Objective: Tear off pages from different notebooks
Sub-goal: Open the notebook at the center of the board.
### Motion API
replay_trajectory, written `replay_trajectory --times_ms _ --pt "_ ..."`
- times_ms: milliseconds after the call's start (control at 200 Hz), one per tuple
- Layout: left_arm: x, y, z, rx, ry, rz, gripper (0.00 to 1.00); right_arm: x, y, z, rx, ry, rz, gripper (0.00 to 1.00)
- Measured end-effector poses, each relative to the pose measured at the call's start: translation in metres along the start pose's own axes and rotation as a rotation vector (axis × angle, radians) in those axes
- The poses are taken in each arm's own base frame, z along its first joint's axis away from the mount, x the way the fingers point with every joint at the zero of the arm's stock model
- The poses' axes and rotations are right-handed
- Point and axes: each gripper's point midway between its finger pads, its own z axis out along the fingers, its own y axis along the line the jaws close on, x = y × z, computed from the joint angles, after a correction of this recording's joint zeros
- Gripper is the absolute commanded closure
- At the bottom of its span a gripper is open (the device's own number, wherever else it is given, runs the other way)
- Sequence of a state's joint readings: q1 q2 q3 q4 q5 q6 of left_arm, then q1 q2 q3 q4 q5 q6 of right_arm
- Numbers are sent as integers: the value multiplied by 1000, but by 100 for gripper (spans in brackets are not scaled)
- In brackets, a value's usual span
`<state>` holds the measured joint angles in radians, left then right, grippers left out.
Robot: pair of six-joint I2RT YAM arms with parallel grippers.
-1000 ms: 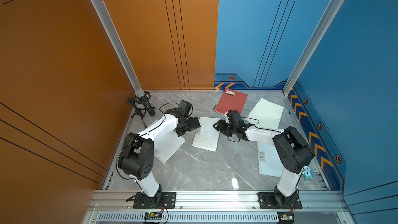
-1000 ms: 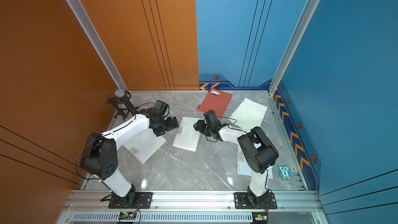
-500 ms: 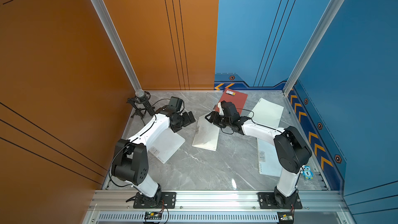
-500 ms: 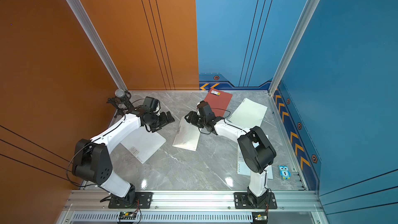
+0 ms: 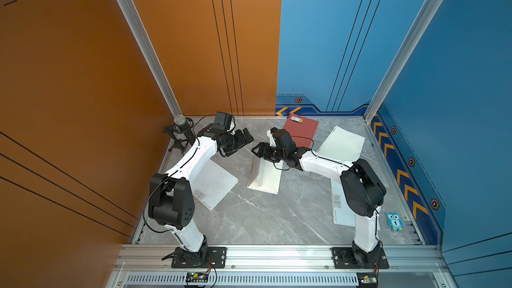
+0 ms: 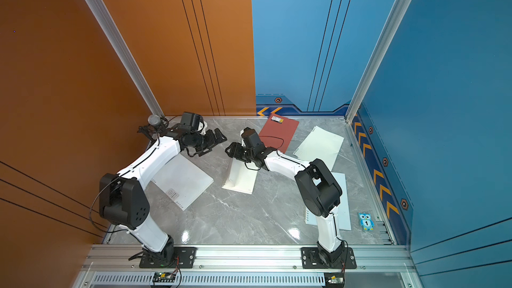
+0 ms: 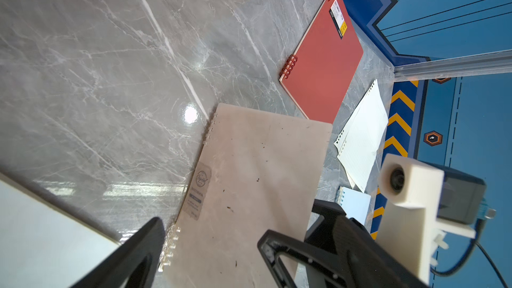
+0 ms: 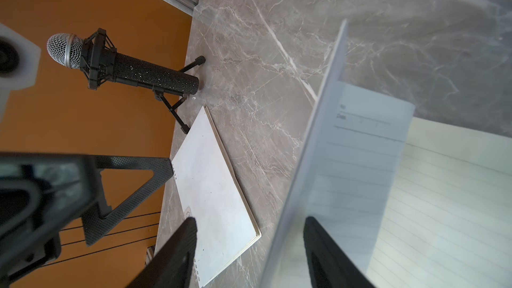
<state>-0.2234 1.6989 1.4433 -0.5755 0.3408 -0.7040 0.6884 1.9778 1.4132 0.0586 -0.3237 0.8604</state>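
Note:
The middle notebook lies open on the table, its frosted cover raised on edge above lined pages. My right gripper hovers at the cover's top end, open, and the cover passes between its fingers close to one of them. My left gripper is open and empty, just back-left of the right one, facing the cover's outer side. A red-orange notebook lies at the back. Loose pages lie back right. A large notebook lies shut on the left, another under my right arm.
A microphone on a small tripod stands in the back left corner, close to my left arm. A blue owl card sits at the right edge. Walls close in the back and both sides.
The right gripper has swung the middle notebook's cover up from flat to standing, and its jaws have widened. The left gripper has pulled away from the notebook toward the back left.

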Motion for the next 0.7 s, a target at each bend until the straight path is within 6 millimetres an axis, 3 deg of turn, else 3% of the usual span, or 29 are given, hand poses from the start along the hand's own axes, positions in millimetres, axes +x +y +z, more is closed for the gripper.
replay_trajectory --times_ms 210,475,701 --pt "-8 -5 11 29 28 -11 2 13 11 10 -17 44 -41 24" --pt "-26 -21 1 96 15 -8 2 17 55 11 -95 59 -155 14" --pt "-23 -10 17 96 64 -37 2 24 45 19 -89 87 -177 11"
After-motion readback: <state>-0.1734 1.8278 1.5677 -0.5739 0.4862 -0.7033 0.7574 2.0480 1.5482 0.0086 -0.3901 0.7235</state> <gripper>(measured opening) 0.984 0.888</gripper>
